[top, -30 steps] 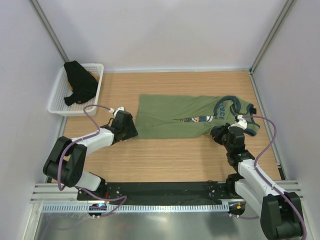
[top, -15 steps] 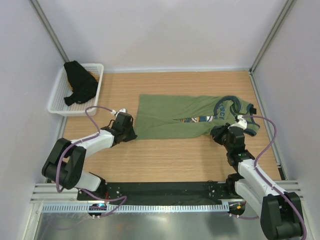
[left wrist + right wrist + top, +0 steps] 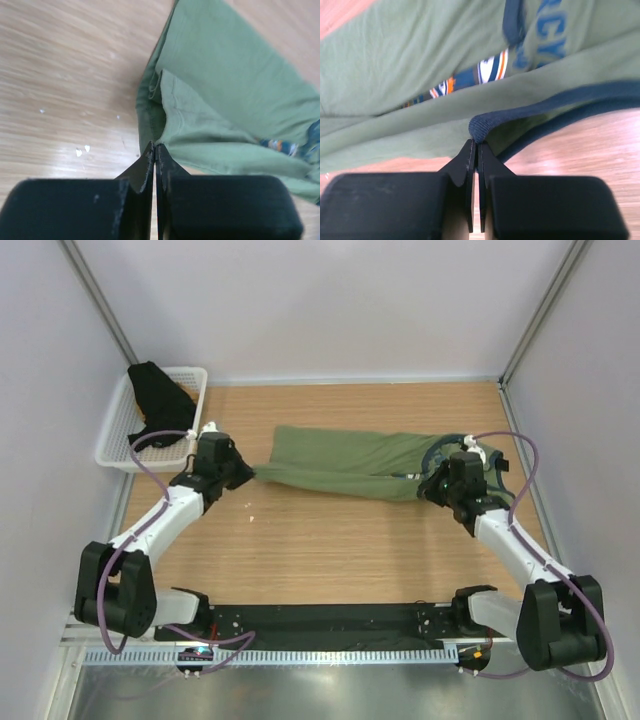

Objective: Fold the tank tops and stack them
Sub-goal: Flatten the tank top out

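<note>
Green top [image 3: 340,455] stretched across the table [image 3: 340,550], nearer its far edge
Left end effector [image 3: 155,148] clamps its hem, right end effector [image 3: 476,145] its navy trim (thin pinches); uneven pulling could slip a corner free.

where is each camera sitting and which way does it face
top external: fixed above and behind the arm bases, looking down on the table, white basket and black tank top; both arms show.
left wrist: rides the left arm, looks along the shut left end effector at the olive tank top hem it pinches.
right wrist: rides the right arm, looks along the right end effector, shut on the navy trim.
shared: all three show the olive tank top.
</note>
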Controlling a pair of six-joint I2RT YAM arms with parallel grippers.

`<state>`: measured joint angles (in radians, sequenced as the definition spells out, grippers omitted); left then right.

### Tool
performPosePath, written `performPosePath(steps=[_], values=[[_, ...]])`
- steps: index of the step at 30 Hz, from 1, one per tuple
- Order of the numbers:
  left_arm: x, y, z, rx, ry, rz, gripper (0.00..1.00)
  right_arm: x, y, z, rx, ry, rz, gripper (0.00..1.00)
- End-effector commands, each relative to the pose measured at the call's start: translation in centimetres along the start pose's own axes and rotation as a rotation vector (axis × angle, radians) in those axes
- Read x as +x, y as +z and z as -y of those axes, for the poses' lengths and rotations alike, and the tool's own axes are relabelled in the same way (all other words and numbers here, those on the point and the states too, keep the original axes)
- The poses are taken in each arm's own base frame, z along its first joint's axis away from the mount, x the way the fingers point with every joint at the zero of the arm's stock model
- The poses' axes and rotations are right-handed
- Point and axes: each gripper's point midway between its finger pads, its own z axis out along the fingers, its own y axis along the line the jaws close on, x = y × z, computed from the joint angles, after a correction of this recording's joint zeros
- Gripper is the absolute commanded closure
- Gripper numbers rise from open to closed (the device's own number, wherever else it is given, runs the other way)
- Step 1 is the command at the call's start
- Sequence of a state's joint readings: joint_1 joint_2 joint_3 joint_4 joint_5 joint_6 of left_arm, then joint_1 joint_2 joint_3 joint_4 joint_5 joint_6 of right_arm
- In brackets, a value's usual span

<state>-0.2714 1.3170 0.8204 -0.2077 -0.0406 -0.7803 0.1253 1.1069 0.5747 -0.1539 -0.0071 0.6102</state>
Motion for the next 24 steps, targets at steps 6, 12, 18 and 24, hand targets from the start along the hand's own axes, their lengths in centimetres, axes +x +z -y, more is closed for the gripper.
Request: performPosePath(steps=[6,12,18,24], values=[[-6.2,-1.0,4.4,0.110,-0.132,0.011,1.00,-9.9,-2.6,-5.7,0.012,-0.055,0.053,0.99],[-14.2,-12.8,9.0,0.210,-0.057,0.268,1.00,-17.0,-13.6,-14.2,-0.304,-0.134,0.256,0.99],[-15.7,-29.1,9.9,0.438,-0.028,0.591,1.00,-17.2,-31.1,-19.5,-0.727,-0.311,0.543,0.99],[-15.0,-40.2,8.6,0.556,-0.011,0.826,1.00,-14.7,-41.0,-19.1,-0.869,-0.384,0.694,0.99]])
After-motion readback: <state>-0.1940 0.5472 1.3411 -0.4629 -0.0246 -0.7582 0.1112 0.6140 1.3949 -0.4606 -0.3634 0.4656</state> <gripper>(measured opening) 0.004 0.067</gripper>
